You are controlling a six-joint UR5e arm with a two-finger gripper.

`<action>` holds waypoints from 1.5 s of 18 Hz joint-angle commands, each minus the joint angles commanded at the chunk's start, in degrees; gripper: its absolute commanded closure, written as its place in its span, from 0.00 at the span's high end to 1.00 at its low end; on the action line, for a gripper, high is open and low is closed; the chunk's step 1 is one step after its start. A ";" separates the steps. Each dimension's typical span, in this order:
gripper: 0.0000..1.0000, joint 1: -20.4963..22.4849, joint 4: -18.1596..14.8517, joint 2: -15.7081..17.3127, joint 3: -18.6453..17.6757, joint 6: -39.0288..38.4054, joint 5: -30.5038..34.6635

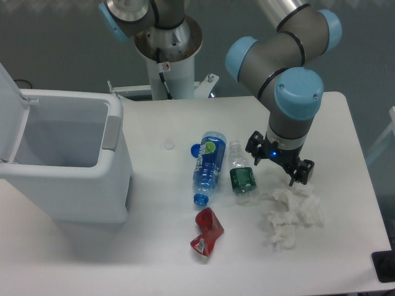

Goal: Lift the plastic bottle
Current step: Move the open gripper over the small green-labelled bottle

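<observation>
The gripper (281,164) hangs wide open right of the plastic bottle (241,174); closing there risks grabbing the crumpled tissue (289,216) instead.

A white surface (345,123) with rounded corners fills most of the view under even, soft light that casts faint shadows. Behind it the backdrop (55,37) is a plain dark grey-blue. At the left stands a white bin (74,191), its lid (9,117) raised open.
</observation>
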 joint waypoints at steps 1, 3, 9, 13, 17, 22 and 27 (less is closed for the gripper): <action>1.00 -0.09 0.00 0.00 0.00 0.00 0.00; 1.00 -0.09 -0.09 0.09 0.00 0.00 -0.09; 1.00 -0.70 7.01 0.18 -5.70 -0.88 -0.26; 1.00 -0.79 9.40 0.53 -8.09 -2.46 -0.18; 1.00 0.52 8.53 3.59 -11.50 -2.64 1.23; 1.00 3.08 7.47 5.80 -15.81 -3.07 3.87; 1.00 2.72 7.29 4.49 -17.57 -12.21 3.78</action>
